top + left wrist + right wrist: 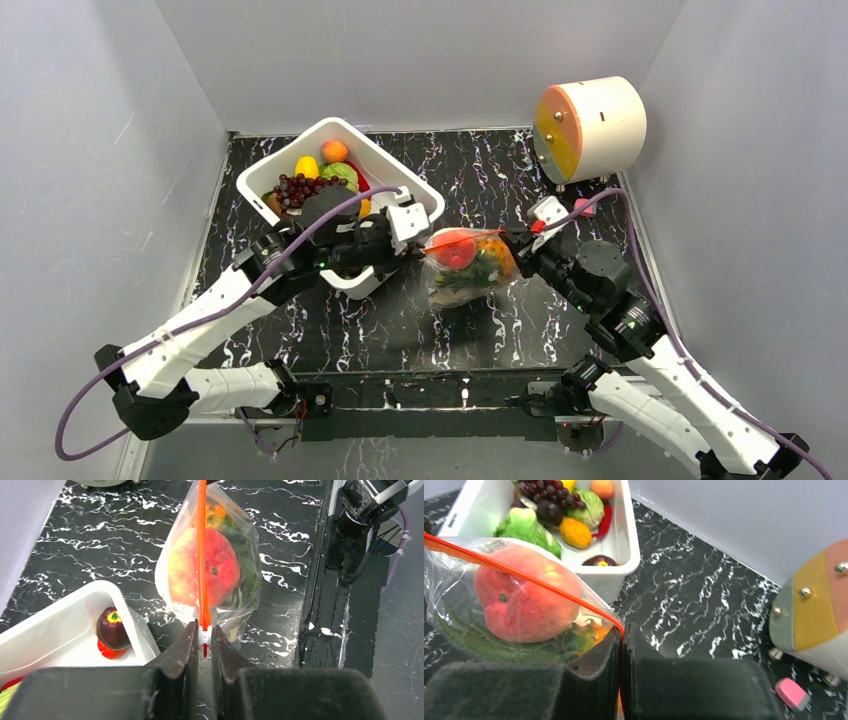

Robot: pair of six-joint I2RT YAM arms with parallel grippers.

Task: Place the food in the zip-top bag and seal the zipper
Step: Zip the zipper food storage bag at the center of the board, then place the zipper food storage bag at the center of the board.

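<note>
Top external: bag (pixel 465 265) strung taut between both grippers, just beside the tub's (pixel 385 160) near corner, over the black marbled table (pixel 500 170).
Left gripper (pixel 204 627): pinched tight on the white slider (pixel 204 636) at one end of the red zipper (pixel 201 555).
Right gripper (pixel 620 642): clamped on the zipper's other end.
Zipper: straight line across the bag's top edge.
Bag contents: big red peach (pixel 524 600), greens (pixel 469 637) beneath, a bit of orange.
Tub: grapes (pixel 295 188), lettuce (pixel 524 527), more toy food piled inside.
</note>
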